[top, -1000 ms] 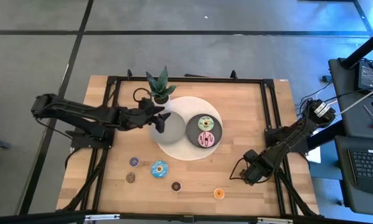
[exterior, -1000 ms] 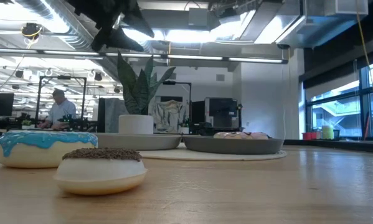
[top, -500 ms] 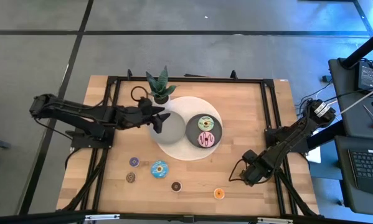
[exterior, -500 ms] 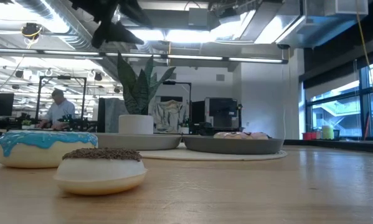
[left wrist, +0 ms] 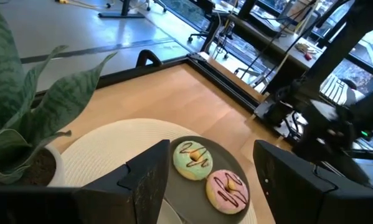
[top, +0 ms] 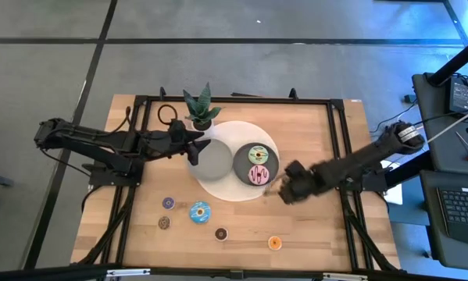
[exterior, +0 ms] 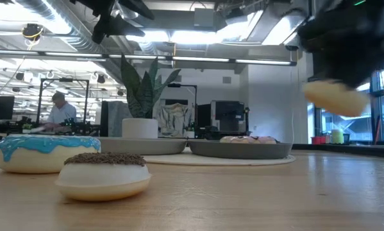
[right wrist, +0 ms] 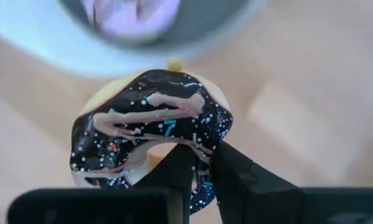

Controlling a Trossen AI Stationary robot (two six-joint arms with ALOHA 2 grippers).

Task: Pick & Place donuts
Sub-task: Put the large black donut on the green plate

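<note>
While the left gripper's (left wrist: 202,180) fingers stay apart, the right gripper (right wrist: 195,165) pinches a glossy dark-iced, sprinkled donut (right wrist: 150,134).

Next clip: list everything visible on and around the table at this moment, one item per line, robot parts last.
Donuts on dark plate: two, green and pink.
Loose donuts: five along the near edge: purple, blue, brown, dark brown, orange.
Dark-iced donut: one, held by right gripper.
Light grey plate: one, empty, on white mat.
Potted plant: one, green, table's far side.
Person: one, background.
Left gripper: open, above grey plate.
Right gripper: beside the mat.
</note>
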